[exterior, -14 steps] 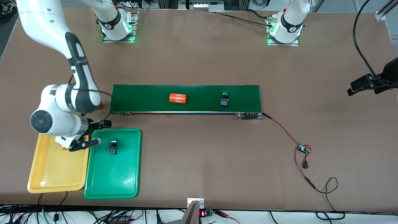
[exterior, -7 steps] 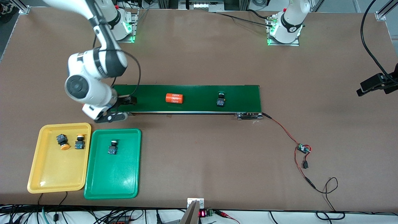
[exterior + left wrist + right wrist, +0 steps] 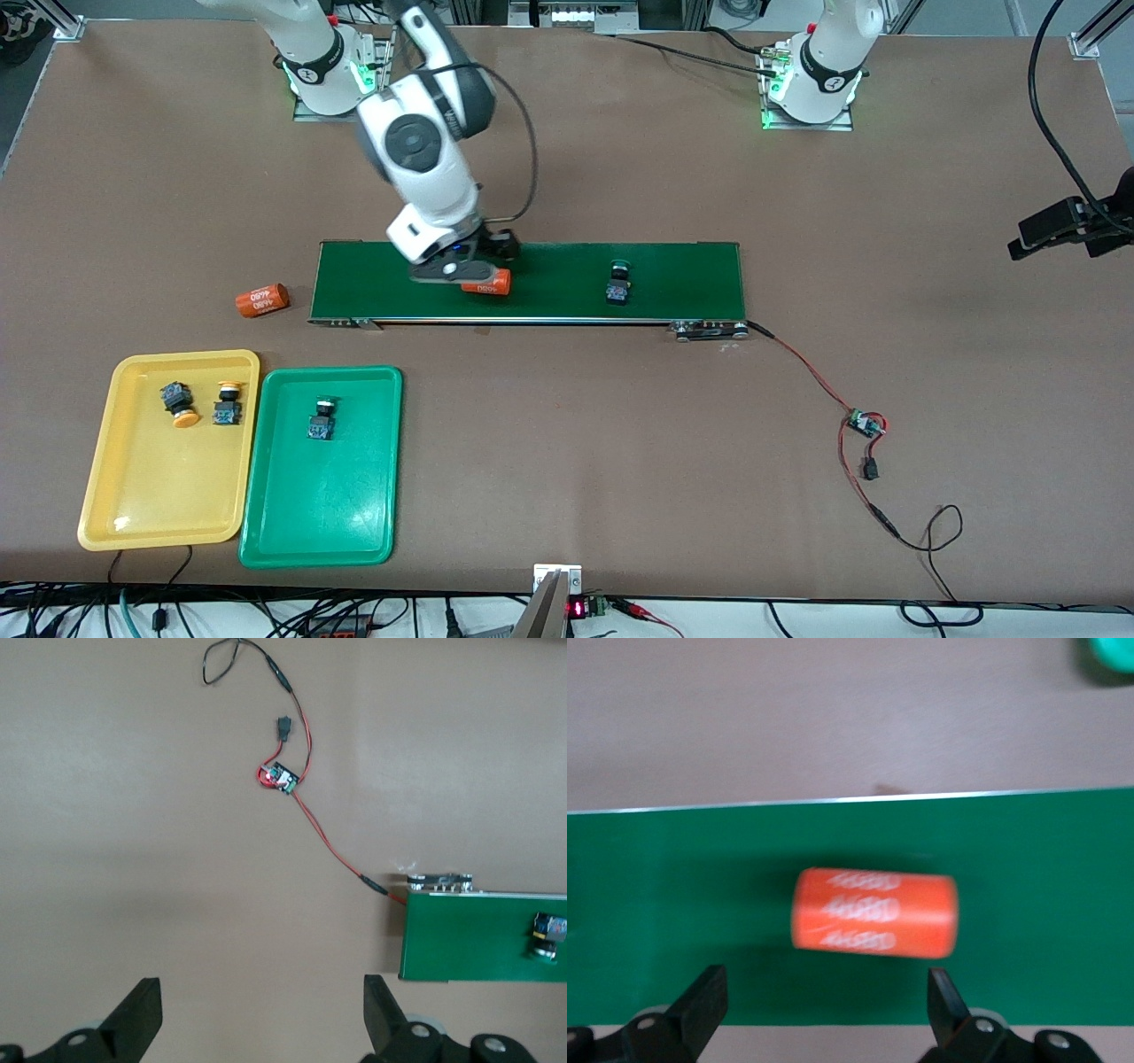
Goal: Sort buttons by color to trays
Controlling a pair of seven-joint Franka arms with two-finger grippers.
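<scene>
Handling of the belt button: the green-capped button (image 3: 617,283) looked small, light and rigid, a hard plastic block with a smooth round cap, likely to skid or roll if nudged.
Grip point: the flat sides of its dark body seemed the best hold; the cap looked too rounded and slick.
Belt button's place: it lay on the conveyor belt (image 3: 673,279), toward the left arm's end, apart from everything else.
Yellow tray (image 3: 159,532): it held two yellow-capped buttons, one (image 3: 176,403) lying tipped over, the other (image 3: 228,403) just beside it, both in the end farther from the front camera.
Green tray (image 3: 319,554): it held one green-capped button (image 3: 322,420), with most of the floor bare; the tray touched or nearly touched the yellow one.
Right gripper (image 3: 461,270): its jaws were spread wide and empty over an orange cylinder (image 3: 489,283) on the belt, which is no button.
Left gripper (image 3: 1054,232): its jaws were also spread wide and empty as it waited off the belt's end, over bare table near the circuit board (image 3: 864,425).
Stray cylinder: a second orange cylinder (image 3: 263,299) lay on the table just off the belt, at the right arm's end.
Progress: three of the four buttons appeared sorted; only the belt button was left.
</scene>
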